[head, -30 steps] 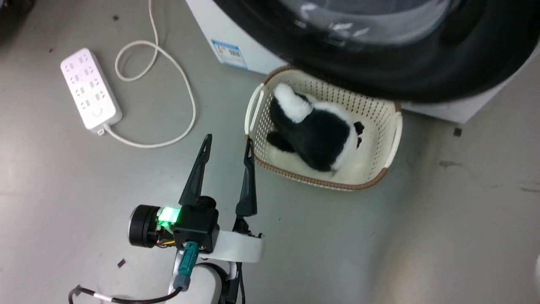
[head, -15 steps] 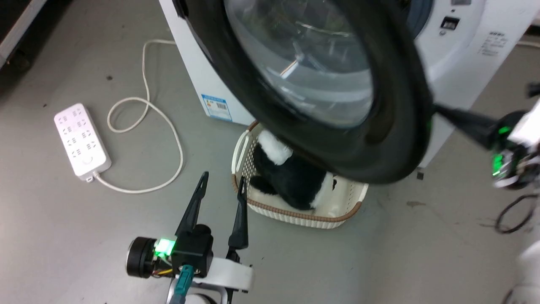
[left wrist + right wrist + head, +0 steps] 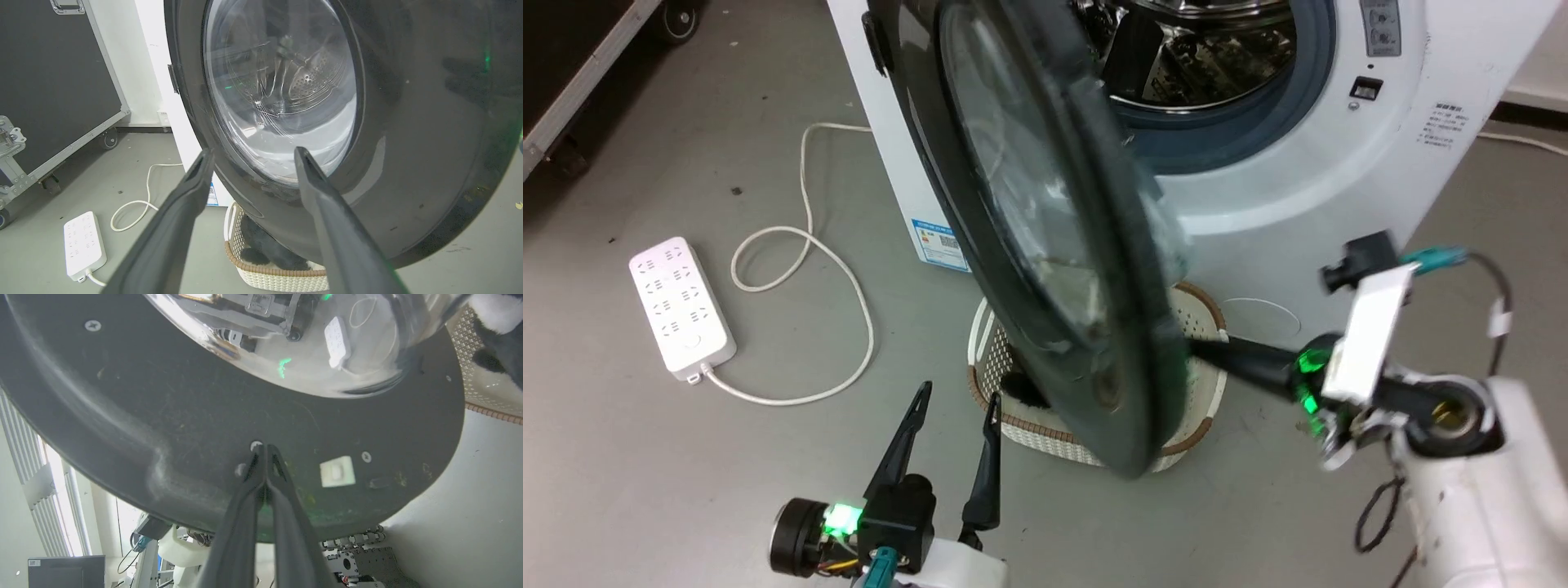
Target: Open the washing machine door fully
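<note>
The washing machine is white, and its steel drum lies bare behind a grey gasket. The washing machine door, glossy black with a bulging glass window, stands swung out nearly edge-on, hinged at the washer's left. My right gripper is shut, reaching from the right. Its tips touch the door's inner face just below the glass bowl. My left gripper hangs open near the floor, facing the door's outer side, apart from it and holding nothing.
A cream woven basket with a black-and-white plush toy sits on the floor under the door. A white power strip and its looped cable lie at left. A black wheeled case stands at far left.
The camera has tilted up. The door has swung from face-on to nearly edge-on, further open. The right gripper has come into view with its tips against the door's inner side. The left gripper is unchanged.
</note>
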